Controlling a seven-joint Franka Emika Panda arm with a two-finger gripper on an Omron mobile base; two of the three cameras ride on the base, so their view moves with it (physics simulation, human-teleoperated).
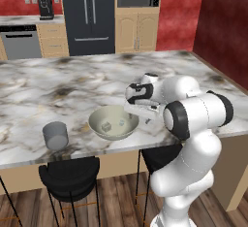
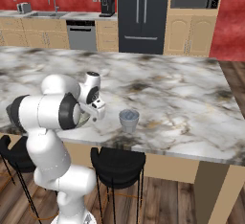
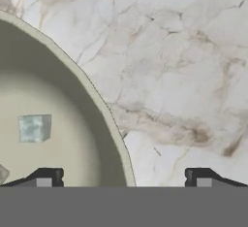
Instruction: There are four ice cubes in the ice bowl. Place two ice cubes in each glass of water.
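Left base view: the white arm rises from the lower right of the frame and bends over the marble counter [image 1: 72, 85], its hand at centre frame just right of the ice bowl [image 1: 114, 122]. The cream bowl sits low in the middle of the frame near the counter's front edge, with small pale ice cubes [image 1: 119, 123] on its floor; their count cannot be told at this size. One grey glass of water [image 1: 55, 135] stands on the counter at the lower left, apart from the bowl. Two black stools [image 1: 69, 175] stand under the counter's edge. Right base view: the arm fills the left half of the frame, and the second glass of water [image 2: 128, 120] stands right of the hand at centre frame, near the front edge of the counter. Hand view: the gripper [image 3: 124, 177] is released, its two dark fingertips [image 3: 47, 176] spread wide at the bottom of the frame with nothing between them; the left tip lies over the inside of the bowl and the right tip over bare marble, so the bowl's rim passes between them. One ice cube [image 3: 34, 127] lies on the bowl's floor at the left of the frame, and the corner of another [image 3: 3, 173] shows at the lower left edge.
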